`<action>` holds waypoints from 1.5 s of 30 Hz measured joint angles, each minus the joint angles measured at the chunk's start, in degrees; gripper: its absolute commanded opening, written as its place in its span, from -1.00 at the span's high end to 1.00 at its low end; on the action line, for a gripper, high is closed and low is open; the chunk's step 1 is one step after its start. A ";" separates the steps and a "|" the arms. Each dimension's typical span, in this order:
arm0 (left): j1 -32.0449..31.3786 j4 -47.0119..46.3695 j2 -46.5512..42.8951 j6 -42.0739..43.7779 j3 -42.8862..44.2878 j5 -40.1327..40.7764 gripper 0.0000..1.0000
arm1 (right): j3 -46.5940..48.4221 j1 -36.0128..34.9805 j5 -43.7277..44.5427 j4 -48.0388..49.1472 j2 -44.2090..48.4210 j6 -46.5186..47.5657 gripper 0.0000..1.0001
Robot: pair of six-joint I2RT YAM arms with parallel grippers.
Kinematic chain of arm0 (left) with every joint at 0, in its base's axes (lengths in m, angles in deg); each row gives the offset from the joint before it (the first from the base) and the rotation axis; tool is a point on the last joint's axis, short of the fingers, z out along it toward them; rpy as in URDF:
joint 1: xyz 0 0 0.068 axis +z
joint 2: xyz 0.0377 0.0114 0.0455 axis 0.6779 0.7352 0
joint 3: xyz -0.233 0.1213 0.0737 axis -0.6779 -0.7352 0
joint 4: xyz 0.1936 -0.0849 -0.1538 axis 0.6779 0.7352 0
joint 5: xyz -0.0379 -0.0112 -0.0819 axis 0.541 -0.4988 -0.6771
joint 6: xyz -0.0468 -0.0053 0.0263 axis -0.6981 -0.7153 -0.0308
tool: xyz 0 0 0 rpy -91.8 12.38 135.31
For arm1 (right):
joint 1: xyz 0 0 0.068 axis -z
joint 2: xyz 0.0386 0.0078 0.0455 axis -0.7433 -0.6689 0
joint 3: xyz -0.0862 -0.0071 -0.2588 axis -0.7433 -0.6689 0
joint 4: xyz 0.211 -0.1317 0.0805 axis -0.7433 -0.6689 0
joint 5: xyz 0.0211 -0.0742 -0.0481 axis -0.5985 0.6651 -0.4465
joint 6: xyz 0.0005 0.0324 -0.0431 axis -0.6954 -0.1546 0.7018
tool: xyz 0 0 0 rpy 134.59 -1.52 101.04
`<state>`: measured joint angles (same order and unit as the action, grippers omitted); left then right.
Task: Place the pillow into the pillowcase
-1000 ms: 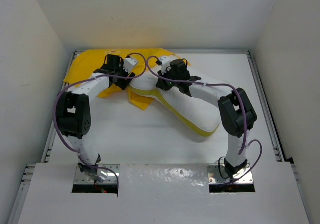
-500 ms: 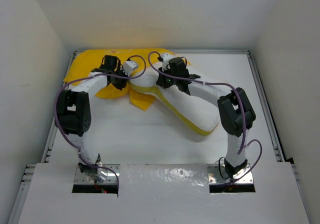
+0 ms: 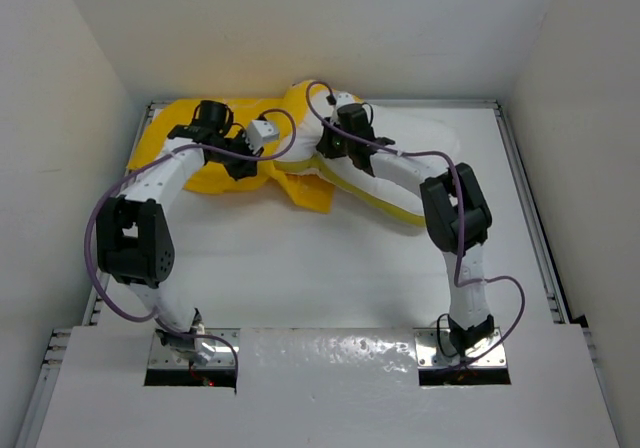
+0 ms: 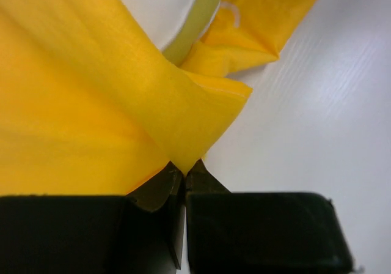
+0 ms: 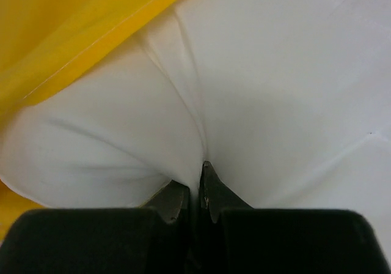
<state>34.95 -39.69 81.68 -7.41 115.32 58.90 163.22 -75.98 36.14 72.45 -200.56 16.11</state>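
Note:
The yellow pillowcase [image 3: 170,153] lies at the table's back left, bunched near its open end. My left gripper [image 3: 244,166] is shut on a fold of the pillowcase's edge [image 4: 183,133]; in the left wrist view the gripper [image 4: 184,167] pinches the yellow cloth at its tips. The white pillow [image 3: 300,156] with a yellow edge seam runs from the case's mouth toward the right. My right gripper [image 3: 332,148] is shut on a pinch of the pillow's white cover [image 5: 275,103], seen at the fingertips of the gripper [image 5: 200,175]. Yellow pillowcase [image 5: 61,29] drapes over the pillow's far end.
White walls enclose the table on three sides, with a metal rail [image 3: 520,178] along the right edge. Purple cables [image 3: 290,128] loop above both wrists. Bare white tabletop [image 3: 300,268] lies between the pillow and the arm bases.
My left gripper has shut on the pillowcase edge. My right arm has moved toward the back wall, and the pillow has shifted back with the right gripper.

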 measured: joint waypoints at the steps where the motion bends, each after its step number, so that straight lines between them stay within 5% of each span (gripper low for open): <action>1: 0.00 0.57 0.04 -0.50 0.90 -1.20 1.00 | -0.17 -0.70 0.52 0.15 -0.35 0.74 1.00; 4: 0.00 0.85 0.35 -3.23 4.04 -4.76 1.00 | -1.75 -3.56 2.43 0.98 -0.63 2.95 1.00; 6: -0.04 0.17 0.39 -5.53 4.92 -6.03 0.66 | -3.61 -5.66 2.47 3.15 -0.63 3.13 0.87; 7: -0.07 -0.02 0.42 -6.34 4.92 -6.58 0.01 | -4.33 -6.27 1.92 3.85 -0.61 2.99 0.54; 10: -0.39 2.36 1.14 -7.10 5.51 -7.89 -0.68 | -5.57 -7.91 -2.69 4.31 -0.57 3.34 -0.94; 13: -0.87 7.45 2.29 -6.25 8.28 -8.07 -0.76 | -6.10 -7.41 -7.98 4.15 1.09 5.03 -0.98; 16: -1.01 6.99 2.64 -9.44 11.54 -6.19 -0.59 | -7.13 -4.02 -12.07 2.43 5.77 5.05 -0.95; 17: -1.27 5.31 2.91 -11.67 12.85 -4.63 -0.55 | -7.06 -2.10 -13.07 2.49 7.30 4.87 -0.26; 19: -2.05 1.05 4.44 -15.21 15.67 0.00 -0.54 | -4.98 2.45 -14.84 1.90 9.01 5.07 0.63; 20: -2.97 -0.68 6.21 -16.59 17.97 3.54 -0.57 | -2.16 5.05 -15.54 0.81 8.70 5.49 0.63; 22: -5.40 -6.12 10.58 -18.91 21.59 9.29 -0.65 | 5.46 9.40 -16.52 -1.22 5.99 5.18 -0.21; 25: -9.49 -13.05 19.65 -23.50 27.34 17.59 -0.65 | 17.62 14.56 -18.73 -0.92 -1.29 3.74 -0.86; 30: -12.57 -16.35 39.82 -29.62 45.22 29.29 -0.65 | 27.34 18.23 -21.88 2.32 -14.19 0.39 -0.98; 34: -12.50 -19.71 44.81 -31.69 47.30 35.39 -0.19 | 30.34 17.33 -22.56 4.37 -25.16 -2.71 -0.98; 38: -12.59 -22.56 44.50 -31.69 47.25 40.54 0.07 | 31.39 16.06 -23.08 6.62 -31.85 -4.02 -0.93; 39: -12.59 -22.80 44.50 -31.56 46.97 41.33 0.26 | 31.36 15.89 -23.69 6.95 -31.69 -3.82 -0.78; 41: -12.55 -24.04 44.39 -31.47 45.48 42.97 0.60 | 30.45 15.65 -24.85 7.93 -30.29 -2.71 -0.10; 42: -12.55 -24.70 44.35 -31.63 44.74 43.71 0.86 | 28.76 15.41 -25.31 8.13 -29.11 -2.08 0.28; 43: -12.55 -25.27 44.35 -31.78 44.06 44.41 0.97 | 26.51 15.04 -25.77 8.55 -27.71 -1.77 0.92; 45: -12.52 -25.70 44.33 -31.95 43.43 44.85 1.00 | 21.07 14.27 -26.71 10.01 -24.52 -1.66 1.00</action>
<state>22.43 -65.39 126.01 -39.37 158.75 103.75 184.29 -61.71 9.43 82.46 -225.08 14.45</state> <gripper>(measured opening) 0.022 0.092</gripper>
